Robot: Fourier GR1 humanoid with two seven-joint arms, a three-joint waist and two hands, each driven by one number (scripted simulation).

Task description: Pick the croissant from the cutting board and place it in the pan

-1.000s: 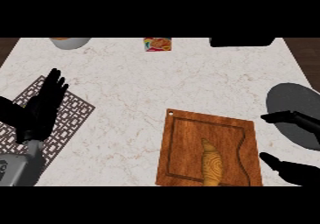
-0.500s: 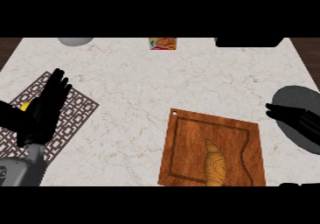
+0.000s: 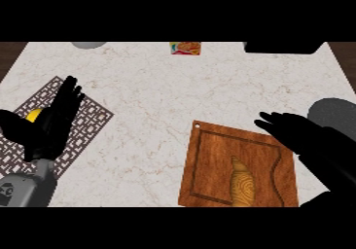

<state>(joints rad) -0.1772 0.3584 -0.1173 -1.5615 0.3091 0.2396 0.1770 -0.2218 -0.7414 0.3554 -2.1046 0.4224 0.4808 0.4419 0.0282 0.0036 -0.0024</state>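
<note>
The counter (image 3: pixel 173 92) has a pale marbled top running to dark edges at the far left and far right. A patterned lattice mat (image 3: pixel 87 114) lies at the near left, set at an angle. A small yellow object (image 3: pixel 33 115) sits on the mat, partly hidden. At the far edge, near the middle, is a small colourful packet (image 3: pixel 185 47). A grey rounded object (image 3: pixel 89 44) shows at the far left edge. A dark object (image 3: pixel 281 47) sits at the far right edge, cut off.

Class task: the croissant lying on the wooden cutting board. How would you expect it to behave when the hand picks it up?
The croissant is probably light and holds its shape. Its tapered, ridged crust may crush or flake under curled fingers. Lying flat along the cutting board, it seems unlikely to roll.
</note>
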